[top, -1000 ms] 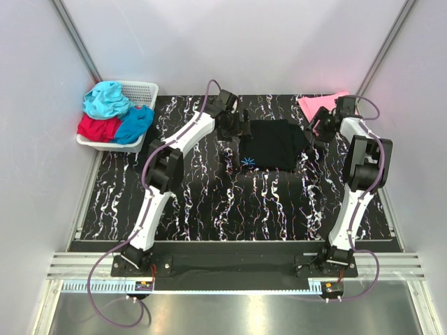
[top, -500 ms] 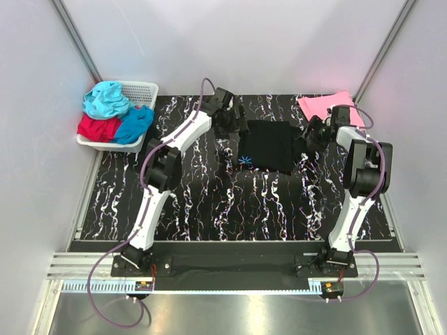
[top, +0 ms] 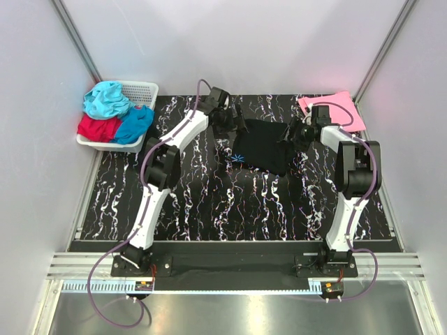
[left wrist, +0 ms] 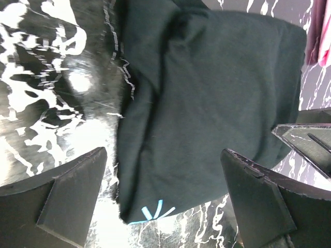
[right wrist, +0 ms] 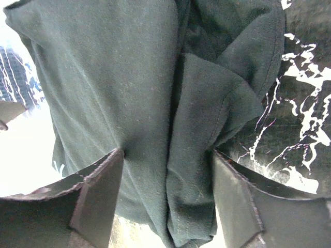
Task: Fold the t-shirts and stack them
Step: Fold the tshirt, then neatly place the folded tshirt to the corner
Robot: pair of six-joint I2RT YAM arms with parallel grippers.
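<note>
Well, the black shirt [top: 265, 145] lies on the far middle of the table [top: 209, 202], folded into a rough rectangle that sits slightly askew. Its light-blue starburst [left wrist: 152, 213] peeks out at the near left corner. The cloth is not flat: long creases run across it, and on its right side a flap is doubled over into a thick, lumpy ridge.

The left gripper [left wrist: 164, 154] hangs over the shirt's left edge with its jaws spread wide, one finger over bare table and the other over the cloth; it has hold of nothing. The right gripper [right wrist: 166, 152] is at the shirt's right edge, jaws just as wide, with the bunched ridge lying between its fingers. I cannot tell whether the pads touch the cloth, but they are not pinching it.

Farther out, a pink shirt [top: 339, 108] lies flat in the far right corner. At the far left a white basket [top: 143, 89] holds crumpled teal [top: 106, 99], red [top: 96, 128] and blue [top: 134, 124] shirts, heaped above its rim.
</note>
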